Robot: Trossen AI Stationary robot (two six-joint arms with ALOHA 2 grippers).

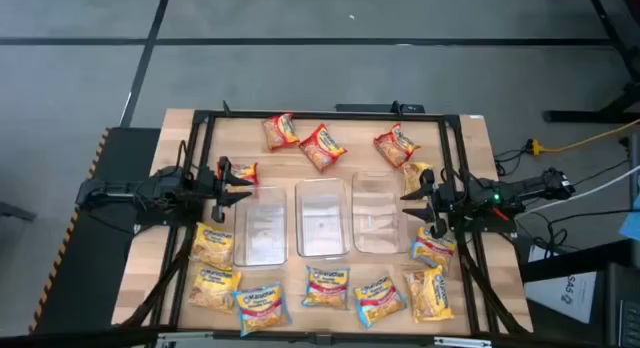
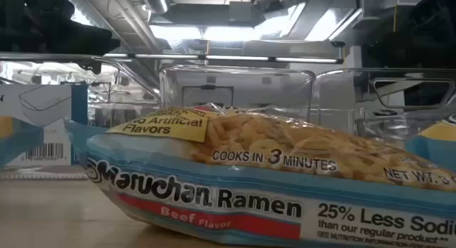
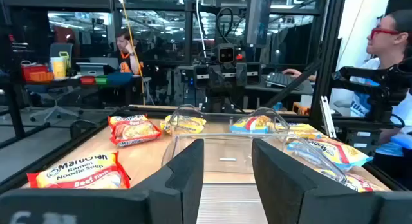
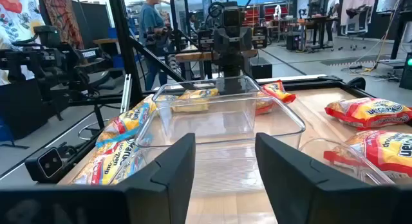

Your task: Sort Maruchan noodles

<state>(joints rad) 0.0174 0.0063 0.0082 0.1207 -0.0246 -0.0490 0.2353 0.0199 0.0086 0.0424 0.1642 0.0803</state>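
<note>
Maruchan packets lie flat around three clear bins. In the high view, red ones (image 1: 322, 146) sit near the far edge, and one red packet (image 1: 243, 173) lies beside my left gripper. Yellow ones (image 1: 213, 245) lie left of the bins. Blue ones (image 1: 326, 286) line the near edge. One blue beef packet (image 2: 271, 184) fills the low view. My left gripper (image 1: 236, 185) (image 3: 226, 153) hovers open at the left bin's far left corner. My right gripper (image 1: 412, 207) (image 4: 225, 147) hovers open beside the right bin, with a yellow packet (image 1: 417, 175) just beyond it. Neither holds anything.
The three clear bins (image 1: 262, 226) (image 1: 322, 220) (image 1: 378, 213) stand side by side mid-table. A dark frame (image 1: 330, 114) runs around the work area. More packets (image 1: 430, 293) crowd the near right corner. People sit and stand in the room beyond the table.
</note>
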